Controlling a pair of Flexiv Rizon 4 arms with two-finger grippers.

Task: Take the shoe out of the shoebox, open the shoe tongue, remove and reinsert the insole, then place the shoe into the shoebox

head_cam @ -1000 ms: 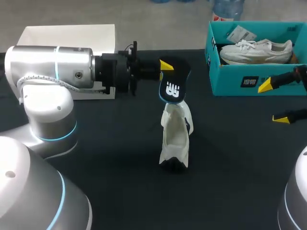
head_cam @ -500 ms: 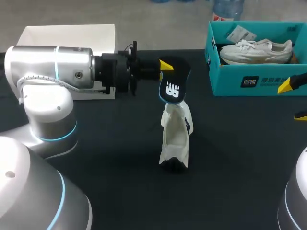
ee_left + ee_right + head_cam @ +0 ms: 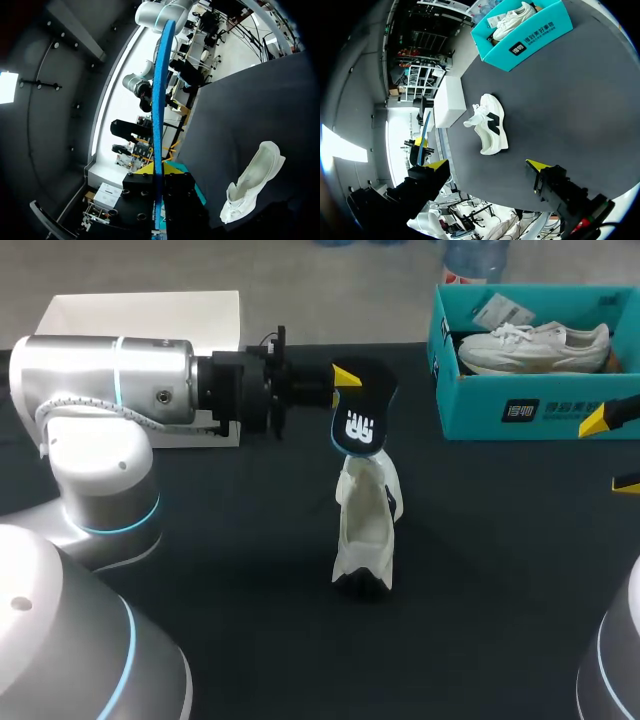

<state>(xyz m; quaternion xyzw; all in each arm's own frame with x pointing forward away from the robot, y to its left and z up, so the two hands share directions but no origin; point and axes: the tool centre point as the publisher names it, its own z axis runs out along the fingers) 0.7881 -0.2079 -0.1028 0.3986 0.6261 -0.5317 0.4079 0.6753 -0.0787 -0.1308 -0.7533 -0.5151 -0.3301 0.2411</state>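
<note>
Shoe (image 3: 365, 530) was out, mid-counter (image 3: 230, 550), insole (image 3: 360, 420) out and pinched in my left claw (image 3: 342, 380) above it, right claw (image 3: 612, 452) wide and empty; I'd say reinsert and reboxing into far-right shoebox (image 3: 500, 412) remained.

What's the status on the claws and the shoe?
Left claw shut on insole, insole out of the shoe. Right claw open, holding nothing. Shoe on table, outside shoebox; second shoe lies in the box.
</note>
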